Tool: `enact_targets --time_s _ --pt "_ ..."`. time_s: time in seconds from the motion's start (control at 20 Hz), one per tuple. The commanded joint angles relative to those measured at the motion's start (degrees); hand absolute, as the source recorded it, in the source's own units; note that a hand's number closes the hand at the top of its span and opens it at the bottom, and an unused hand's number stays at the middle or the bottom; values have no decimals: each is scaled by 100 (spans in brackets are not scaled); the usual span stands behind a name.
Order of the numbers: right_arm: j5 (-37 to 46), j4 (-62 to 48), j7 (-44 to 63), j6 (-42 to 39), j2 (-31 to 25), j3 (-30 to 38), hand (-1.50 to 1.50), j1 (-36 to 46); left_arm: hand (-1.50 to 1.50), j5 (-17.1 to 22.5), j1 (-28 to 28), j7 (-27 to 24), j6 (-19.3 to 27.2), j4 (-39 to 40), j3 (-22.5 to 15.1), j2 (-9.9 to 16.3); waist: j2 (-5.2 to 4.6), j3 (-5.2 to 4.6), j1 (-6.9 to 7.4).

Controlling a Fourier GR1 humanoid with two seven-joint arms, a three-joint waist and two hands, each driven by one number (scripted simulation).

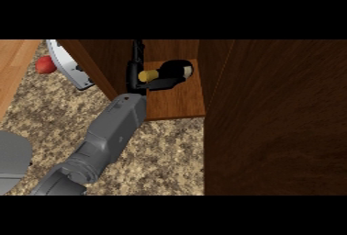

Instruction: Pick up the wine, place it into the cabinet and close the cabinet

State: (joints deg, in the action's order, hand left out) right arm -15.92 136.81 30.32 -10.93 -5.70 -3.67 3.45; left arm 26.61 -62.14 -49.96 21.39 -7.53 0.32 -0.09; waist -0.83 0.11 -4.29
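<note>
The wine bottle (177, 69) is dark with a yellow cap and lies on its side on the cabinet's wooden shelf (177, 102). Its cap points left. My left hand (137, 79) is at the bottle's neck, a straight finger lying just below the cap. The grey forearm runs up from the lower left to the shelf's front left corner. The open cabinet door (274, 119), a wide dark wood panel, fills the right half of the view. My right hand does not show.
A red round object (45, 64) and a white and grey appliance (69, 64) sit on the speckled counter (163, 156) left of the cabinet's side wall (98, 64). A pale grey rounded shape (13, 160) lies at the left edge.
</note>
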Motion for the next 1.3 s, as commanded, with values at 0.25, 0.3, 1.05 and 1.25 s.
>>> enact_targets --time_s 0.25,0.3,1.05,1.25 --pt "-136 287 94 75 34 65 -150 -64 -150 526 463 -46 -491 -180 -53 9 39 -15 121" --pt "-174 514 390 186 -4 -1 -150 14 -150 712 479 -71 -361 -204 -143 9 43 -18 8" --pt "-48 554 634 458 -62 117 -150 262 -150 2194 2283 280 909 -3033 -3010 9 113 -13 247" --pt "-33 287 256 322 -98 268 -150 98 -150 2320 2891 162 1573 -4020 -3645 9 96 -11 324"
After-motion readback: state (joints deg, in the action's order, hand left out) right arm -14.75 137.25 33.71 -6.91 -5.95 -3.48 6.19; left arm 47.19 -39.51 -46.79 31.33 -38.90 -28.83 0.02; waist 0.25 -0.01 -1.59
